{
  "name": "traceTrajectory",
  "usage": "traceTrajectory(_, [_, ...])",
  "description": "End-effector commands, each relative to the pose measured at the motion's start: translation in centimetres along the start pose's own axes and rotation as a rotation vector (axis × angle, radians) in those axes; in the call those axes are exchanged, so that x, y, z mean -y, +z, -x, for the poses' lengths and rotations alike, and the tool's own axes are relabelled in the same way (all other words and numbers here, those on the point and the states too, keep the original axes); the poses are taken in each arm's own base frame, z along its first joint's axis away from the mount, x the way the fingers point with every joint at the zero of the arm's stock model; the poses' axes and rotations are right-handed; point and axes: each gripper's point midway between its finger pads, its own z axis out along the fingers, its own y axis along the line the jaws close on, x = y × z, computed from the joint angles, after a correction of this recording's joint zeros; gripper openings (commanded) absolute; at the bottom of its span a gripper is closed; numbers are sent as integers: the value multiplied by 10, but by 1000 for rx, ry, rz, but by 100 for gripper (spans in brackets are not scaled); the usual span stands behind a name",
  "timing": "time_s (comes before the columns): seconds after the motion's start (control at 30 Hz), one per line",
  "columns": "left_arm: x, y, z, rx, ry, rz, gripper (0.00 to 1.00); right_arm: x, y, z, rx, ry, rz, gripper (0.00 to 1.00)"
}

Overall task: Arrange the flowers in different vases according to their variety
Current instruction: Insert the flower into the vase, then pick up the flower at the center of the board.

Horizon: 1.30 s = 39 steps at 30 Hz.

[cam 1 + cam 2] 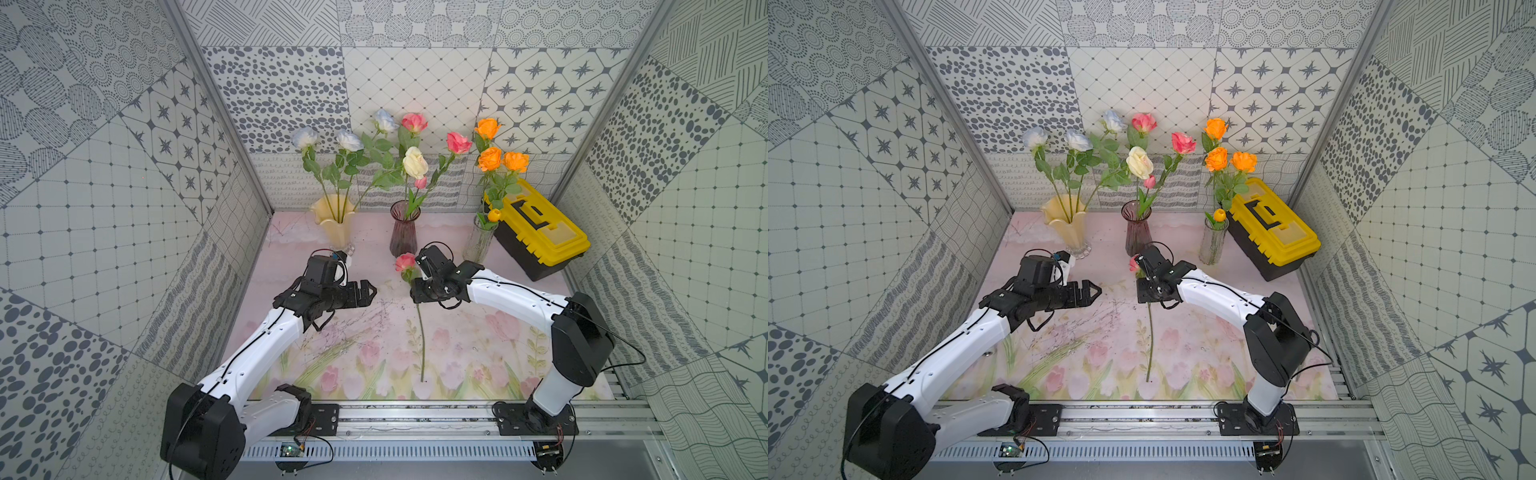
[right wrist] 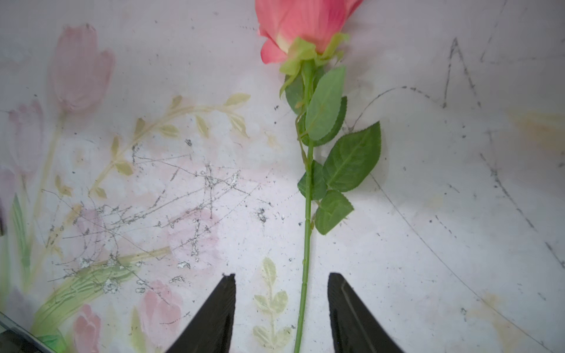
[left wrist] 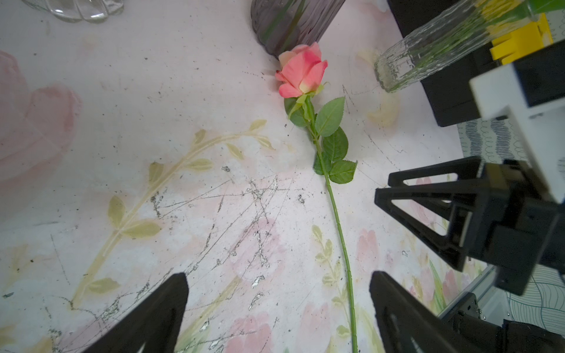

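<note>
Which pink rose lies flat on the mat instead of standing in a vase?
The pink rose in front of the dark purple vase, with the right pincer closing over its stem. The other pink roses stand in that vase.

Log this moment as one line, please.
pink rose: lying on mat, unheld | right gripper: closing, astride its stem | left gripper: open, empty

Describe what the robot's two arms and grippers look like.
The left arm and right arm have smooth white shells and bulky black joint housings, with a thin black cable running along each. The left gripper and right gripper are black, with open triangular frame fingers.
</note>
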Motion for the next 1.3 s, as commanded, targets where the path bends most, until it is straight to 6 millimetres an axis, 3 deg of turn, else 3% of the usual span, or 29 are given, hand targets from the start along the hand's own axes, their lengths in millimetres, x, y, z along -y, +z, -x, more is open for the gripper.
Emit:
traceTrajectory(0.0, [-1, 1, 0, -4, 15, -5, 98, 0, 11, -18, -80, -14, -17, 52])
traceTrajectory(0.37, [-1, 0, 0, -2, 15, -3, 98, 15, 44, -48, -200, -82, -166, 44])
traceTrajectory(0.97, [-1, -1, 1, 0, 17, 1, 98, 19, 68, -55, -264, -107, -266, 24])
traceTrajectory(1.07, [-1, -1, 1, 2, 18, 1, 98, 22, 71, -59, -279, -103, -278, 17])
traceTrajectory(1.2, [-1, -1, 1, 1, 17, 1, 98, 23, 69, -59, -276, -95, -285, 1])
traceTrajectory(1.27, [-1, -1, 1, -1, 17, 3, 98, 24, 65, -58, -265, -90, -289, 0])
